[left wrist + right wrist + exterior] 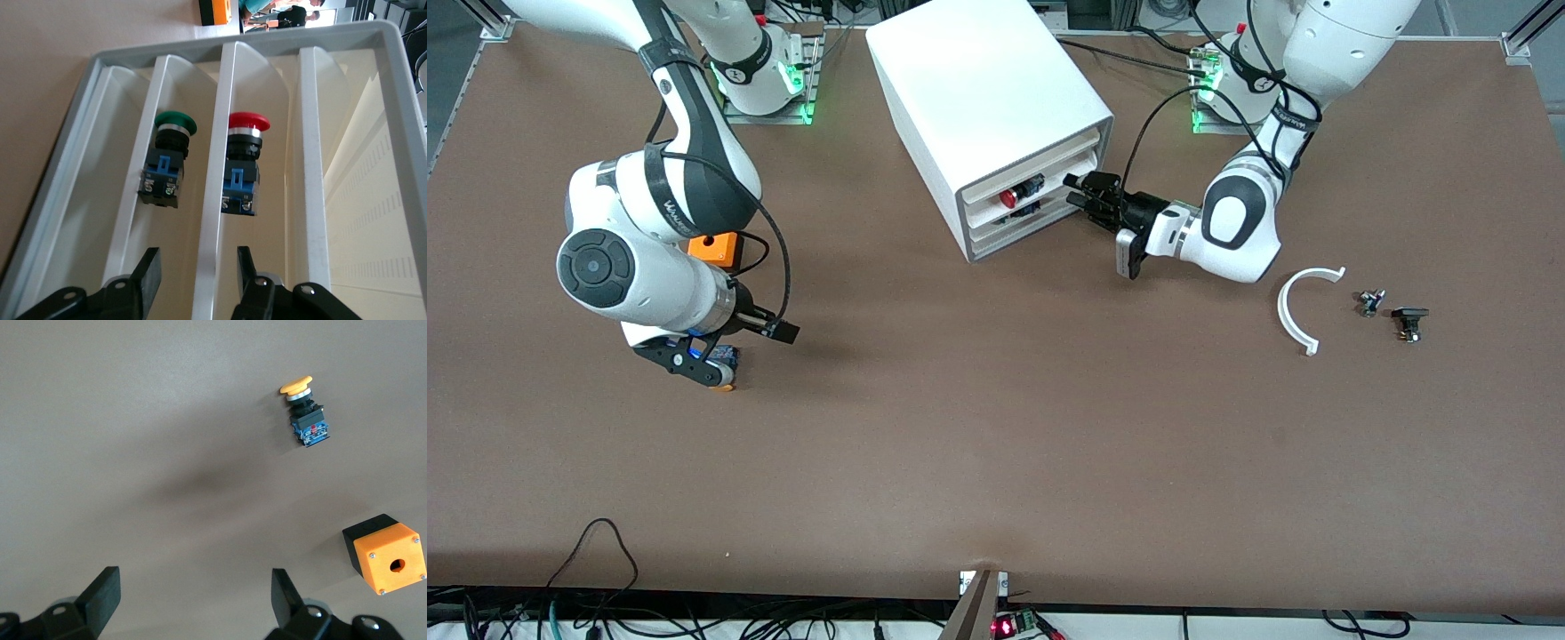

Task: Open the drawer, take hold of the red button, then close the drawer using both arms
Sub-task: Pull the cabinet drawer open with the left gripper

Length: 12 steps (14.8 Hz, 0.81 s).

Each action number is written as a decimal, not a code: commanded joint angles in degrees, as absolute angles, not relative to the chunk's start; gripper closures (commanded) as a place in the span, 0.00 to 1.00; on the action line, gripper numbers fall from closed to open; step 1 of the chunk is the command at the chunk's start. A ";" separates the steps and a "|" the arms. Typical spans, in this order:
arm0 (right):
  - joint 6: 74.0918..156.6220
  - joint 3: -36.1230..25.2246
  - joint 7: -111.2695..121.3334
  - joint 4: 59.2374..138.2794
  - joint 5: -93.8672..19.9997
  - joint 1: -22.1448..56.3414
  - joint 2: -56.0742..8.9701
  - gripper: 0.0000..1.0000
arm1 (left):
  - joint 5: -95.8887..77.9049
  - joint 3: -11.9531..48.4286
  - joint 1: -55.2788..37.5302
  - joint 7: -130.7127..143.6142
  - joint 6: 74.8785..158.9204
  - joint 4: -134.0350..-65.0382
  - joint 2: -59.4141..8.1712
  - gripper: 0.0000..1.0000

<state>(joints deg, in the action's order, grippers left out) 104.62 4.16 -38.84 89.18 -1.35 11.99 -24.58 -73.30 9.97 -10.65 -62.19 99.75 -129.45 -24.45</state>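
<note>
Open-fronted white cabinet (pixel 978 80) standing mid-table close to the arm bases. Split lengthwise by white dividers into compartments. Red-capped button (pixel 1011 196) lying on its side in one compartment, cap pointing away from the left wrist camera. Green-capped button (pixel 175 123) in the compartment just beside, one divider between the two.

Left gripper (pixel 1076 191) at the cabinet's open front, level with the compartments. Claw at a middling, narrowish gap, one finger (pixel 150 273) on each side of the divider that parts green from red. Nothing held; no contact with the red button, which lies deeper in the cabinet.

Right gripper (pixel 725 347) well above bare table toward the right arm's end, waiting. Claw wide, empty. Yellow-capped button (pixel 305 413) on the table just beside it, lying on its side. Orange cube (pixel 387 553) with a hole close by, farther from the front camera than the yellow one, apart from it.

Toward the left arm's end: curved white strip (pixel 1303 307) flat on the table, two small dark parts (pixel 1392 313) beside it.
</note>
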 commanded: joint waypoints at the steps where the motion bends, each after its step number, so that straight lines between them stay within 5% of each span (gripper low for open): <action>1: 104.59 4.22 -39.90 88.24 -2.02 12.30 -25.22 0.00 | -75.84 10.63 -10.55 -63.98 100.20 -130.87 -24.70 0.46; 5: 104.59 4.22 -46.65 87.28 -1.93 13.27 -26.01 0.00 | -76.82 11.78 -10.46 -64.25 100.20 -131.57 -24.61 0.54; 8: 104.59 4.22 -48.68 85.35 -2.02 14.41 -27.16 0.00 | -76.82 11.78 -10.37 -64.86 100.20 -131.57 -24.61 0.97; 12: 106.78 4.22 -52.72 84.90 -4.83 15.11 -27.60 0.00 | -76.73 11.69 -9.67 -64.78 100.11 -131.31 -24.61 1.00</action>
<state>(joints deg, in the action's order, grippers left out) 105.63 4.27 -50.03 86.67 -2.94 14.42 -26.50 -75.28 11.43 -10.46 -63.13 99.71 -130.91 -24.72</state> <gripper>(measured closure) 0.000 0.885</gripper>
